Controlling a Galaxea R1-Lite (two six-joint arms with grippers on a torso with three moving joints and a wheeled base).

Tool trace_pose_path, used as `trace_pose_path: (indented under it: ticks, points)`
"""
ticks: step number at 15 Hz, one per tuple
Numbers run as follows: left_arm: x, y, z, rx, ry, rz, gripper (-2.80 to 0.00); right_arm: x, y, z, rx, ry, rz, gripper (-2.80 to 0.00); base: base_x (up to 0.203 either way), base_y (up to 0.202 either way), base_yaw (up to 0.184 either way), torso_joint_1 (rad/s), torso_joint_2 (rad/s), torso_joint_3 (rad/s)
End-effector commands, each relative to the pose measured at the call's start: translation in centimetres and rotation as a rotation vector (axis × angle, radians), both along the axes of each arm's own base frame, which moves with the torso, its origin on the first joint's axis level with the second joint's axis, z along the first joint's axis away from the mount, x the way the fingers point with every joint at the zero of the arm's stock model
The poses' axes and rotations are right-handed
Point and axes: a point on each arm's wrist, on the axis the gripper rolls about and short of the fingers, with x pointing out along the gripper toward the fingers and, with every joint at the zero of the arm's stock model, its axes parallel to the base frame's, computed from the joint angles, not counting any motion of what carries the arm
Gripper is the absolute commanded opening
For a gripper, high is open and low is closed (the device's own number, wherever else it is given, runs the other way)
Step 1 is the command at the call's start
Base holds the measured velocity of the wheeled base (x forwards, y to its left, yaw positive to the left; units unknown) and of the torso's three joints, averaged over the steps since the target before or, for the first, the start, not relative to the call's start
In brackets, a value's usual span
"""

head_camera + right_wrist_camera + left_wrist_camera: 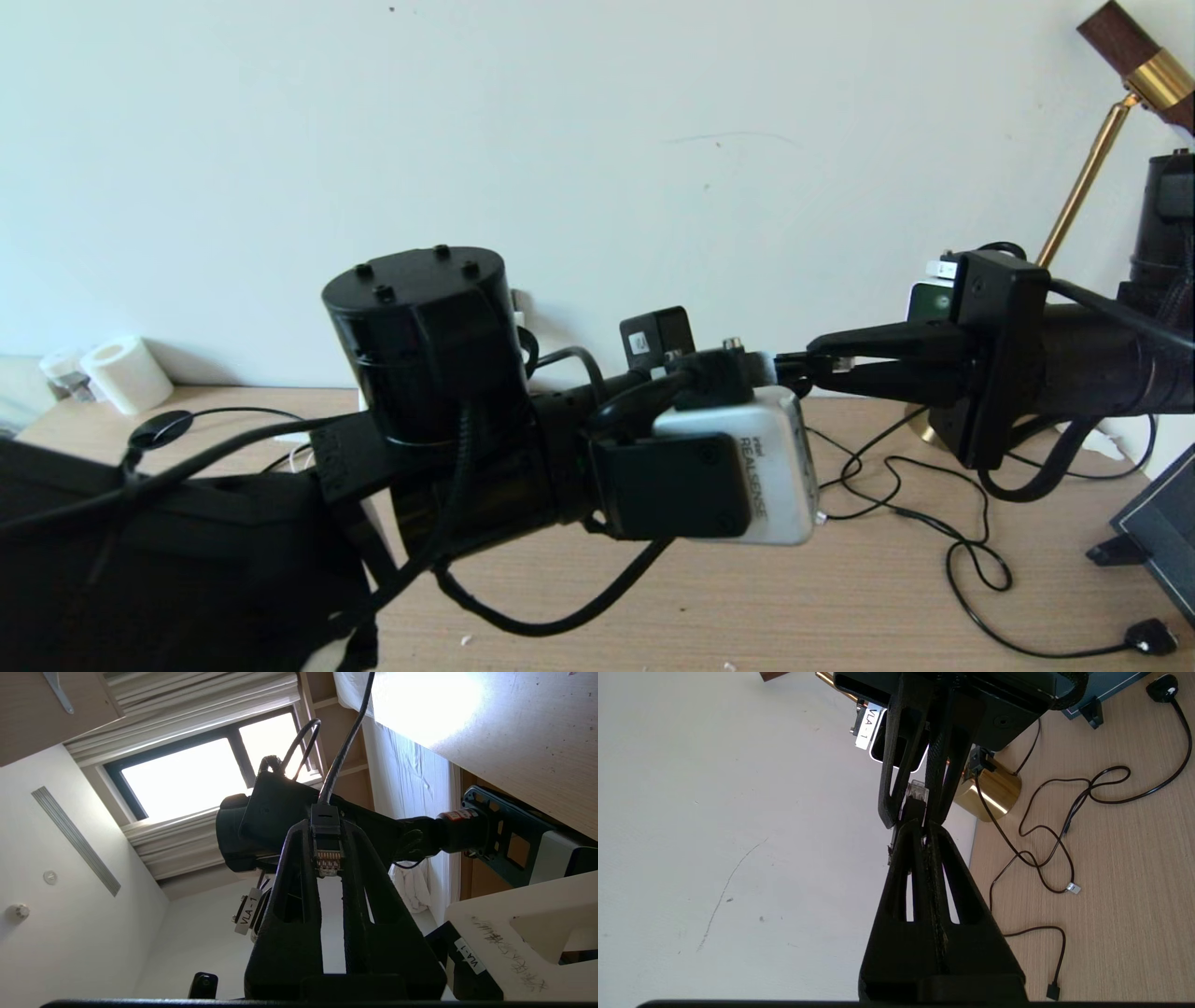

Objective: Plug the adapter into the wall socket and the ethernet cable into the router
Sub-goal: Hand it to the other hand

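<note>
Just left of the brass lamp [990, 791], up in the air over the desk [1134, 914], the two arms have met nose to nose! The right gripper [327, 829] reaches in from the lamp's side, and its claw is narrow, clamped on the ethernet cable [348, 732] right at the end. In the right wrist view, the clear plug [327, 856] sits between the two fingers [299, 891], gold contacts showing, with the black boot at the fingertips and the cord running away past them.

Facing it from the side away from the lamp is the left gripper [924, 830]. Its fingers are drawn almost together, close to the dark boot just behind the plug, tip to tip with the other claw. In the left wrist view the plug shows as a small clear block framed by the right arm's fingers, level with the lamp's brass base. Only the right claw has a hold on the cable end, then, with the two claws close together and well clear of the desk.

Down below, beside the lamp's base, thin black cables [1045, 858] loop loosely over the wood, one ending in a small silver plug. Far off to the lamp's left, a white paper roll [126, 373] stands against the wall.
</note>
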Motion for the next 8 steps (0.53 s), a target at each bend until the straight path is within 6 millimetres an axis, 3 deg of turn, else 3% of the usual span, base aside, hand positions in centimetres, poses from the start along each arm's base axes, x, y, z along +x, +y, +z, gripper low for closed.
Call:
trace_pose_path:
  ticks: [1,3,4,8]
  points:
    - [0.04,-0.05,0.21,-0.007,-0.011,-0.001,-2.8,-0.05,0.02,0.03,0.003,0.006,0.007,-2.8,0.0,0.0,0.0,0.0,0.0,0.0]
    - [0.01,-0.02,0.48,-0.015,-0.018,-0.001,-2.8,-0.02,0.06,0.0,0.003,0.006,0.008,-2.8,0.0,0.0,0.0,0.0,0.0,0.0]
    - [0.03,-0.05,0.67,-0.021,-0.022,-0.001,0.0,-0.01,0.04,0.0,0.003,0.006,0.007,-2.8,0.0,0.0,0.0,0.0,0.0,0.0]
    - [-0.02,-0.06,0.69,-0.027,-0.027,-0.002,0.0,-0.12,0.04,0.04,0.003,0.004,0.008,-2.8,0.0,0.0,0.0,0.0,0.0,0.0]
